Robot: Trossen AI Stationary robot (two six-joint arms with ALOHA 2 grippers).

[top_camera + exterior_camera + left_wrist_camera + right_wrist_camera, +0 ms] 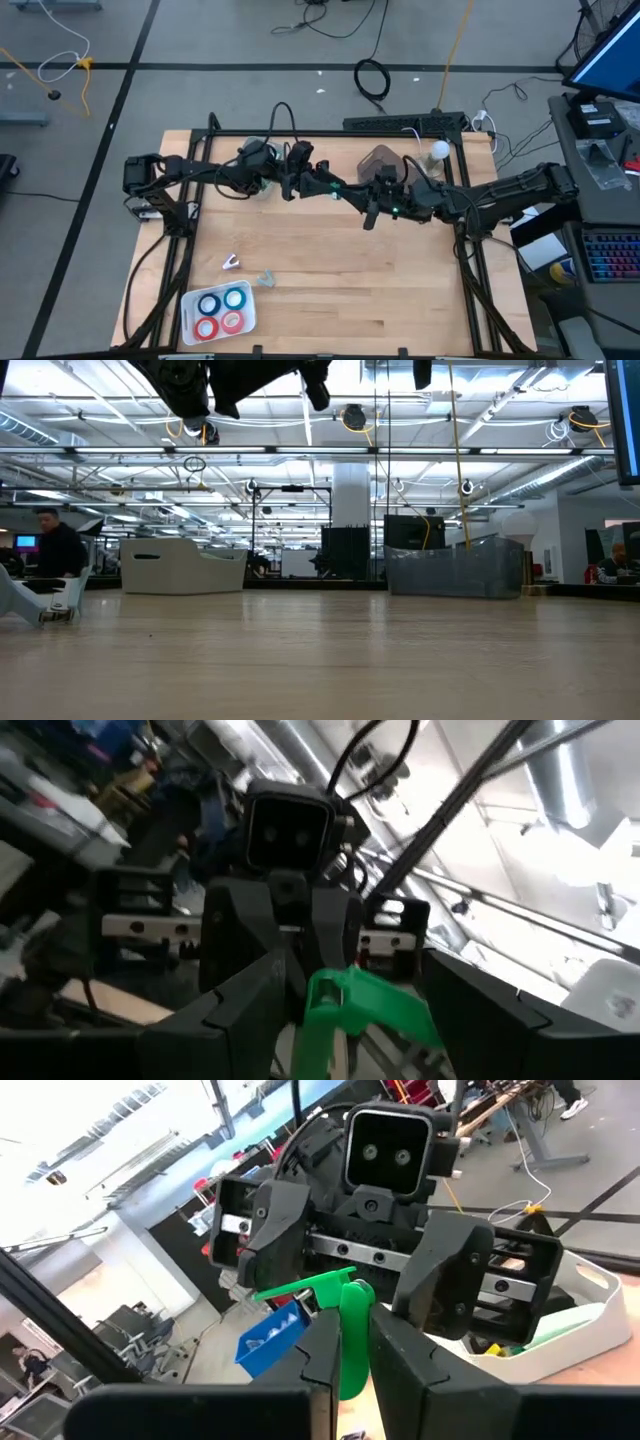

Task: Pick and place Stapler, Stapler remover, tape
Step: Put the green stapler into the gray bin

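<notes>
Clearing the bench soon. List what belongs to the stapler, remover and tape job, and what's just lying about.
Job: green tool, perhaps the stapler, in right claw; tape rolls in white tray; small white remover.
Lying about: clear tub; white ball; power strip.

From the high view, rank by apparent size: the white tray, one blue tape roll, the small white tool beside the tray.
1. white tray
2. blue tape roll
3. small white tool, looking about as big as the roll, so their order is unsure.
</notes>
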